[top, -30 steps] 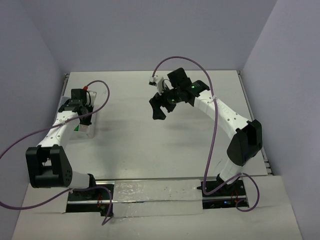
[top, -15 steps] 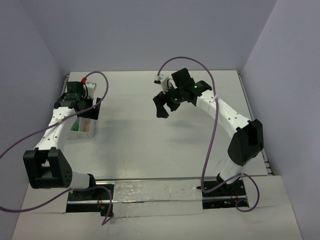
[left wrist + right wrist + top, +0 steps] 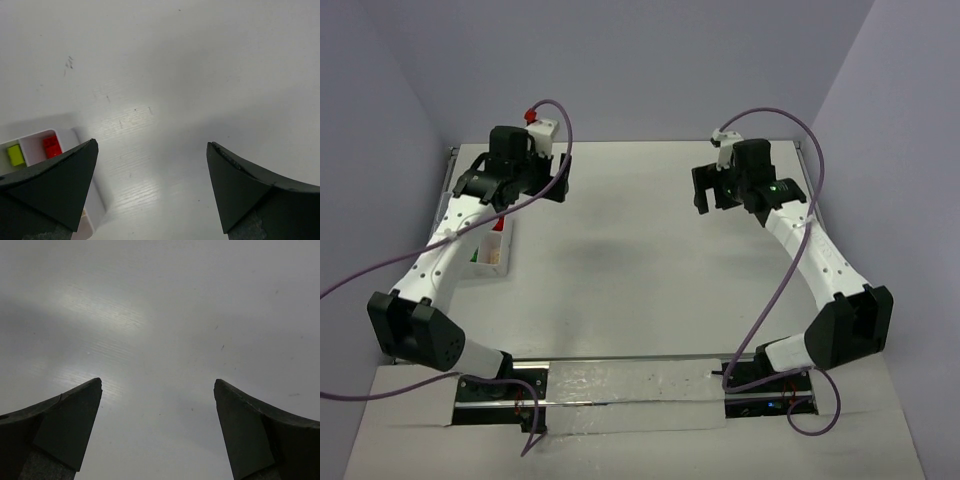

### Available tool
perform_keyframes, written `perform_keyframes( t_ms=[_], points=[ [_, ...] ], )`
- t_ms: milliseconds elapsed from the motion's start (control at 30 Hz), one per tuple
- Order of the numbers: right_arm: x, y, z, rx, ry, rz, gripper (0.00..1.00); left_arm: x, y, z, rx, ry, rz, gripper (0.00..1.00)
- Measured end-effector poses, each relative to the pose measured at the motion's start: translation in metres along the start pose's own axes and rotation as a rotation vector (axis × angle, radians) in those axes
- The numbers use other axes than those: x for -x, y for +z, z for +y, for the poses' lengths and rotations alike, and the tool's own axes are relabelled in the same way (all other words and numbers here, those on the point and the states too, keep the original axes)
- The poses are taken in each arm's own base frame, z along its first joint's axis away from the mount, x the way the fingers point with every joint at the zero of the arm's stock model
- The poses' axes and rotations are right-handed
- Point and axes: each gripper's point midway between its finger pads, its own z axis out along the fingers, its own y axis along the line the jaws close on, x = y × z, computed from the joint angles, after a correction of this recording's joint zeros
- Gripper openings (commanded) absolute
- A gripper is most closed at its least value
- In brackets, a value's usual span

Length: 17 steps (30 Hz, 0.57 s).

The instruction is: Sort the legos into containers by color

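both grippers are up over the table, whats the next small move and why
The left gripper and right gripper stand open and empty, no loose lego shows on the table, and a red brick and a yellow-green brick sit in separate compartments of the container. So probably retract both grippers toward the near edge; nothing seems left to pick.

Lab test cell, white table (image 3: 640, 280), plain enclosing walls (image 3: 620, 70)
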Motion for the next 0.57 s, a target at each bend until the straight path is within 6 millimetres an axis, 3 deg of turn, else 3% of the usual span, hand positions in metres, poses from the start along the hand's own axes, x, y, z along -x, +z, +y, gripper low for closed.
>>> perform_keyframes(
  t_ms=[167,367,567],
  points=[
    [-0.019,-0.008,-0.014,-0.087,0.062,-0.004,1.0,-0.019,0.017,-0.012,-0.025,-0.046,0.034,0.99],
    [-0.025,-0.03,-0.02,-0.13,0.093,-0.074,1.0,-0.049,0.009,-0.018,-0.025,-0.06,0.05,0.99],
    [-0.015,-0.036,-0.021,-0.134,0.1,-0.123,1.0,-0.035,-0.007,-0.011,0.009,-0.06,-0.023,0.99]
  ],
)
